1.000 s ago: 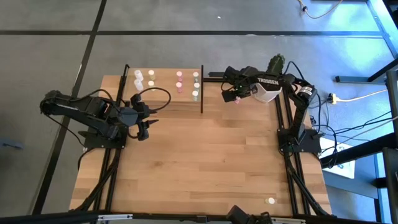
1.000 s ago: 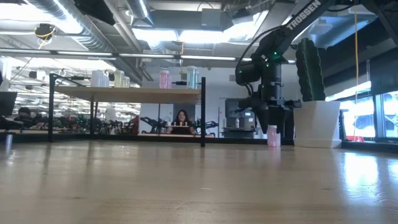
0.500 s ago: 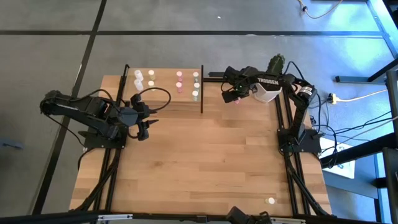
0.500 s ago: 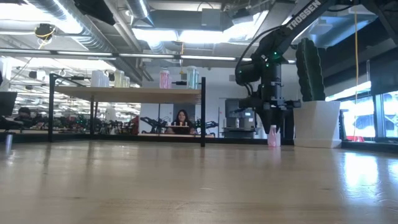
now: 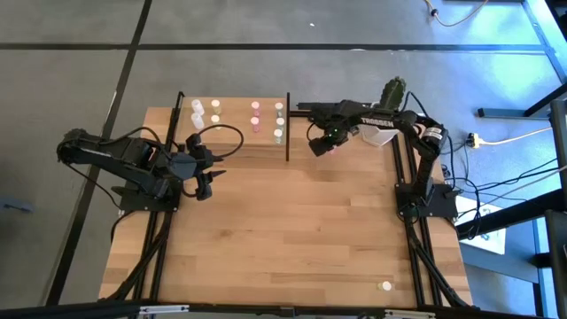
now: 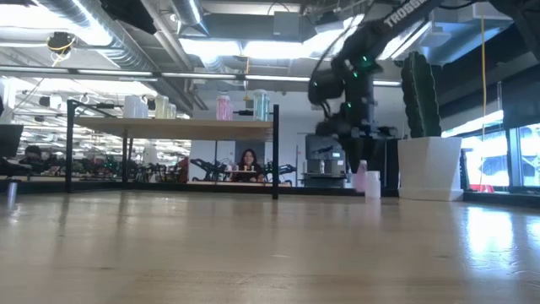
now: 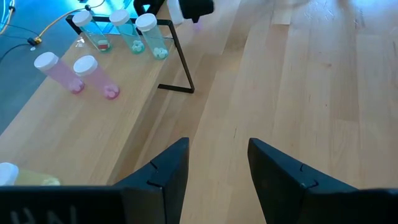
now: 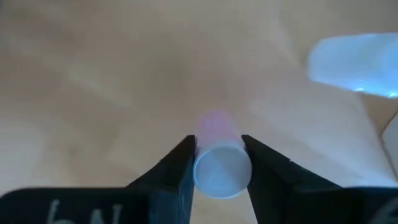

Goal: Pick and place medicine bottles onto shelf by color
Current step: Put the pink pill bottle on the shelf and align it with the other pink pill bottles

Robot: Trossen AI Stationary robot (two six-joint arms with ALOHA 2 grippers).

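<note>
My right gripper (image 5: 321, 142) is shut on a pink medicine bottle with a white cap (image 8: 221, 167), low over the table's far part, just right of the shelf (image 5: 232, 142). The bottle also shows in the low view (image 6: 360, 178). The shelf holds white (image 5: 197, 112), pale yellow (image 5: 215, 112), pink (image 5: 255, 114) and pale green bottles (image 5: 278, 120), standing upright in colour groups. My left gripper (image 5: 207, 182) waits open and empty in front of the shelf; its wrist view shows the pink (image 7: 93, 74) and green bottles (image 7: 127, 30). My right gripper pinches the pink bottle's upper end, just below the white cap (image 8: 214, 127), between its two fingers (image 8: 181, 163). The fingers come from above, pointing down. The bottle hangs upright below them (image 6: 360, 181), about clear of the table.
A white bottle (image 6: 372, 183) stands on the table beside the held one, also in the right wrist view (image 8: 351, 57). The white cactus pot (image 6: 430, 167) stands at the far right. One more bottle (image 5: 384, 286) stands near the table's near right corner.
My right gripper has closed on the pink bottle and carried it toward the table's left edge, nearer the shelf, lifting it slightly. The white bottle behind it has stayed in place.
</note>
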